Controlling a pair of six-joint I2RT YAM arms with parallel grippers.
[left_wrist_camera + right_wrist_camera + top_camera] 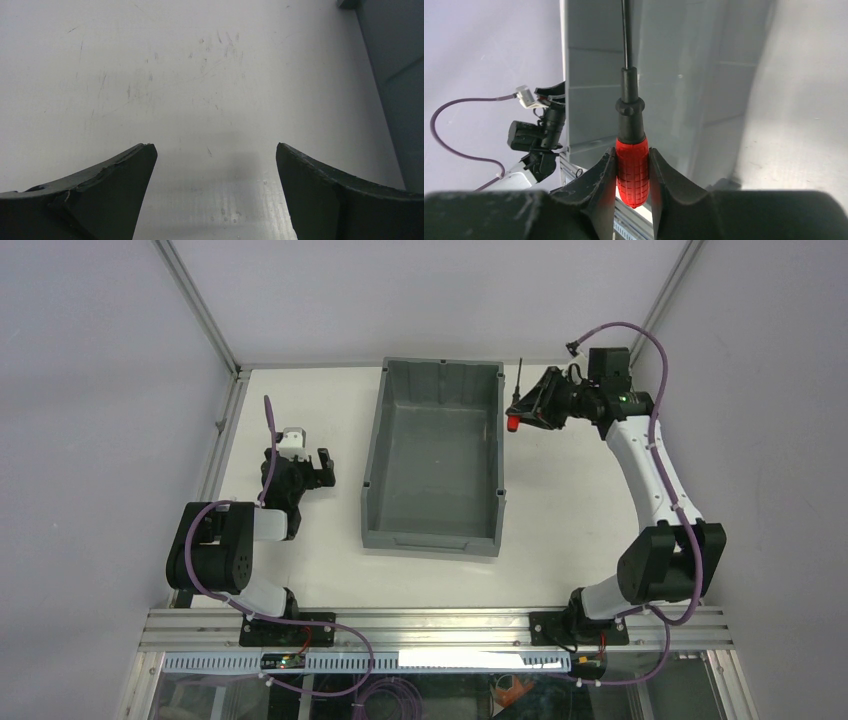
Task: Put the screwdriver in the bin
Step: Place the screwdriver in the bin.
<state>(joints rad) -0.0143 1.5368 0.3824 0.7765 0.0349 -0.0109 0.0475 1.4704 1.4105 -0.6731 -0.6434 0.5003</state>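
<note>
While the right gripper (632, 156) pinches the screwdriver (632, 150) by its red handle, one finger pressed to each side, the thin black shaft projects straight out ahead of the jaws. In the overhead view the tool lies just outside the right wall of the dark grey storage bin (499, 430), near its far corner and not yet over the opening. It appears to be lifted clear of the white table (580, 510). The wrist view shows the bin's ribbed outer wall directly behind the shaft.

The left gripper (216, 150) hangs over bare table to the left of the bin with its fingers spread, holding nothing.

The step in hand is judged to be the carry: the grasp is made, the deposit is not. The next move calls for shifting the tool leftward over the rim, high enough that shaft and handle clear the tall wall, then parting the fingers above the flat floor.
</note>
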